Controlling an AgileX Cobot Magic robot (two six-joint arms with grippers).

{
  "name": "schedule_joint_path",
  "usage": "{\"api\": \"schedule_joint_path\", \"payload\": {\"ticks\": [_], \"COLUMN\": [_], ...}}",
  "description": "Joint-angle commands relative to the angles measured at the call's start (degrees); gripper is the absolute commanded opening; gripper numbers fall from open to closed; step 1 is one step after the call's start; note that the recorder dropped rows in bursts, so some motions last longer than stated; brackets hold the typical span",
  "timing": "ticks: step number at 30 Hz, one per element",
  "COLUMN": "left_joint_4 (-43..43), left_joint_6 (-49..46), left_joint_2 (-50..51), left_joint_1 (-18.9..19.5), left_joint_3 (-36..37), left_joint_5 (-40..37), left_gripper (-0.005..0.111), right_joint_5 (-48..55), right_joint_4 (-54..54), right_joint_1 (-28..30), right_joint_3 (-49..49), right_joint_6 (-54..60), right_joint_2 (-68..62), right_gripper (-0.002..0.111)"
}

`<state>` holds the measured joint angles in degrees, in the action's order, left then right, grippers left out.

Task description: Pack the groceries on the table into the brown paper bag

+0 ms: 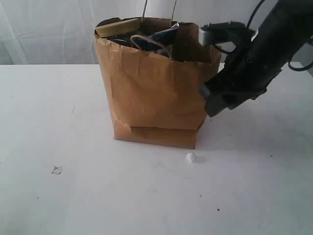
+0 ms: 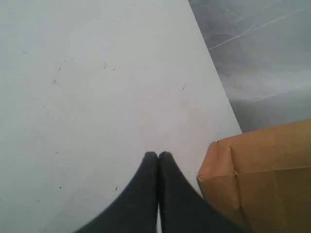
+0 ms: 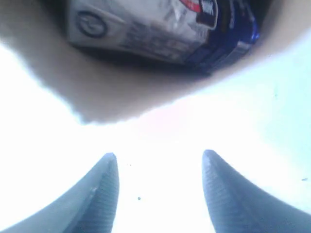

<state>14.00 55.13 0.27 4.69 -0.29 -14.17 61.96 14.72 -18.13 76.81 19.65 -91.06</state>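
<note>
Mid-worktop (image 1: 73, 196), brown paper bag (image 1: 154, 93) stands upright, groceries (image 1: 117, 27) inside. Right claw (image 3: 158, 194) wide, empty, beside it; left claw (image 2: 158, 155) pinched shut, empty. Thin paper, prob. heavy: I'd lift by handles (image 1: 151, 43), not rim.

wide tabletop (image 1: 58, 122) free – brown paper bag (image 1: 156, 98) mouth crowded
left of and in front of the bag only a white crumb (image 1: 190, 157) and a small chip (image 1: 57, 170) lie. the right arm (image 1: 254, 58) stands close beside the bag's right side; an olive lid (image 1: 117, 27), a dark-blue packet (image 1: 164, 35) and a handle loop (image 1: 151, 43) fill the rim.
</note>
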Motion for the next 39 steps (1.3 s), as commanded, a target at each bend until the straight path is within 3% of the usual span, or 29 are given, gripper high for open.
{"api": "schedule_joint_path", "payload": {"ticks": [1, 6, 11, 14, 17, 21, 23, 26, 34, 39], "left_joint_4": [0.61, 0.61, 0.61, 0.61, 0.61, 0.61, 0.61, 0.61, 0.61, 0.61], "left_joint_6": [-0.05, -0.05, -0.05, -0.05, -0.05, -0.05, -0.05, -0.05, -0.05, -0.05], "left_joint_2": [-0.27, -0.27, -0.27, -0.27, -0.27, -0.27, -0.27, -0.27, -0.27, -0.27], "left_joint_1": [-0.37, -0.37, -0.37, -0.37, -0.37, -0.37, -0.37, -0.37, -0.37, -0.37], "left_joint_3": [0.29, 0.29, 0.29, 0.29, 0.29, 0.29, 0.29, 0.29, 0.29, 0.29], "left_joint_5": [0.04, 0.04, 0.04, 0.04, 0.04, 0.04, 0.04, 0.04, 0.04, 0.04], "left_gripper": [0.000, 0.000, 0.000, 0.000, 0.000, 0.000, 0.000, 0.000, 0.000, 0.000], "right_joint_5": [2.00, 8.01, 3.70, -5.15, -18.43, -36.06, -39.41, -38.63, -37.60, -36.19], "right_joint_4": [-0.40, -0.84, 0.74, 2.95, 7.00, 22.01, 27.33, 30.65, 32.46, 39.43], "right_joint_1": [-0.07, -0.07, -0.07, -0.07, -0.07, -0.07, -0.07, -0.07, -0.07, -0.17], "right_joint_3": [-0.25, -1.50, -10.18, -16.99, -22.13, -24.97, -24.85, -24.71, -24.71, -24.71], "right_joint_6": [-1.08, -2.25, -2.09, 0.97, 14.45, 31.19, 37.39, 43.08, 44.35, 52.59], "right_joint_2": [4.74, 7.58, 7.94, 6.81, 4.86, 1.83, -0.69, -4.28, -11.27, -14.18], "right_gripper": [0.049, 0.049, 0.049, 0.049, 0.049, 0.049, 0.049, 0.049, 0.049, 0.049]}}
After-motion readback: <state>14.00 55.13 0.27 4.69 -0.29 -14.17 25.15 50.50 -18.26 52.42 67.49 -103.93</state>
